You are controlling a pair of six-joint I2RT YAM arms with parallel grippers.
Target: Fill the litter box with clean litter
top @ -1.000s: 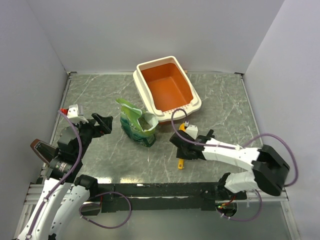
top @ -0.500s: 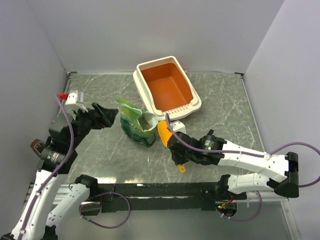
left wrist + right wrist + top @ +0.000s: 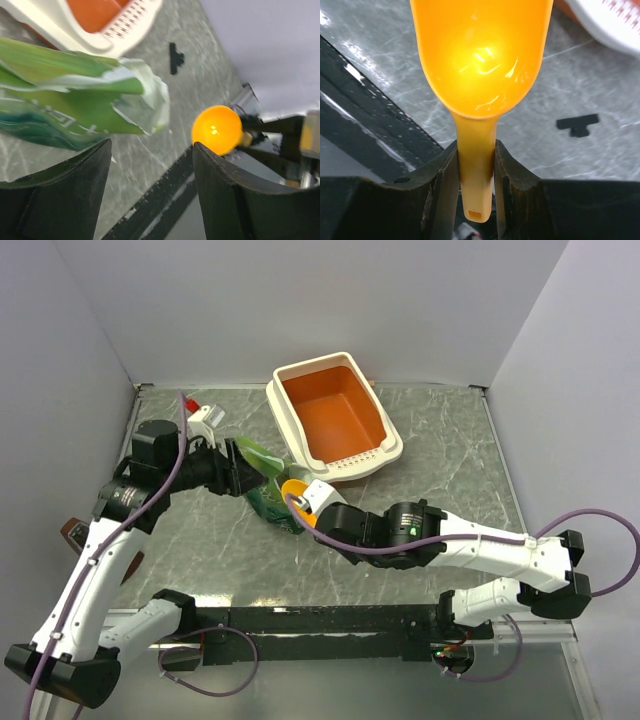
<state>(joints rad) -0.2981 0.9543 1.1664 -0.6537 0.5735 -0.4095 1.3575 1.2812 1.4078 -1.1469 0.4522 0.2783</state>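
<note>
The litter box (image 3: pixel 335 420), orange inside with a cream rim, stands at the back centre of the table and looks empty. No clean litter shows. The green bag (image 3: pixel 262 490) stands open just left of its near end. My left gripper (image 3: pixel 243 470) is open beside the bag's top; in the left wrist view its jaws (image 3: pixel 150 152) stand wide below the bag (image 3: pixel 75 95). My right gripper (image 3: pixel 318 508) is shut on the handle of the orange-yellow scoop (image 3: pixel 295 490), held by the bag mouth. The scoop bowl (image 3: pixel 480 50) is empty, with the gripper (image 3: pixel 475 165) clamped on the handle.
Grey marbled table between white walls. A corner of the box rim with its small holes shows in both wrist views (image 3: pixel 125 25) (image 3: pixel 615 25). A black mark (image 3: pixel 577 124) lies on the table near the box. The dark front rail (image 3: pixel 320 620) runs along the near edge.
My right arm lifted the scoop off the table and carried it left to the bag. My left arm swung right and forward until its open gripper reached the bag's top.
</note>
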